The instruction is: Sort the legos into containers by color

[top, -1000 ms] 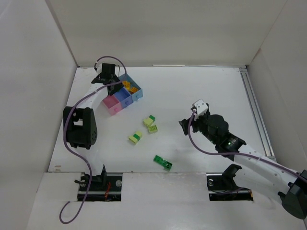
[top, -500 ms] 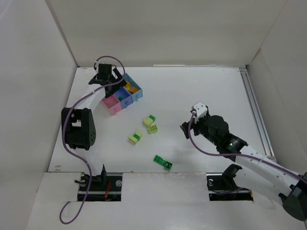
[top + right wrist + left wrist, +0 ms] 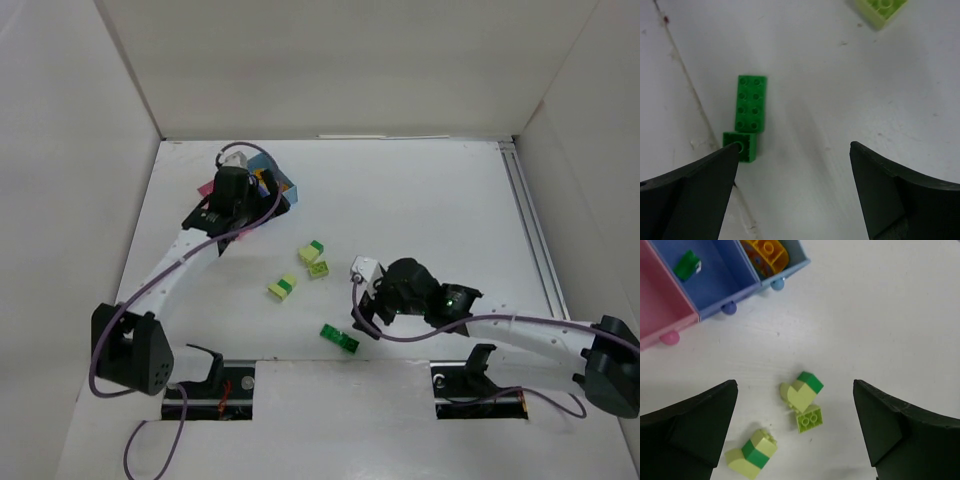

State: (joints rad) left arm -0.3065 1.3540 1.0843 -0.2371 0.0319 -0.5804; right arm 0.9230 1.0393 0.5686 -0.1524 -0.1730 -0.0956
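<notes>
While both claws stand spread wide with nothing between their fingers, the bricks lie partly in the bins and partly loose on the white table (image 3: 450, 200). The left claw (image 3: 794, 383) hangs just in front of the bins, on their near side. Its wrist camera shows three loose bricks below it: a pale yellow and green brick (image 3: 802, 389), a lime brick (image 3: 809, 418) touching it on the near side, and a second pale yellow and green brick (image 3: 751, 454) a little apart, nearer and to the left. Beyond them the bins sit side by side: a pink bin (image 3: 660, 305), a blue bin (image 3: 720, 285) with one dark green brick (image 3: 688, 265) in it, and a lighter blue bin (image 3: 792, 262) holding orange bricks (image 3: 767, 250). The right claw (image 3: 794, 146) hovers low over the table near its front edge, well apart from the bins. A long dark green brick (image 3: 751, 103) lies flat there, studs up. A small dark green brick (image 3: 741, 146) touches its near end, well below the finger (image 3: 690, 195) on the left of the wrist view. That finger does not touch it. Seen from above, the left arm hides most of the bins.
</notes>
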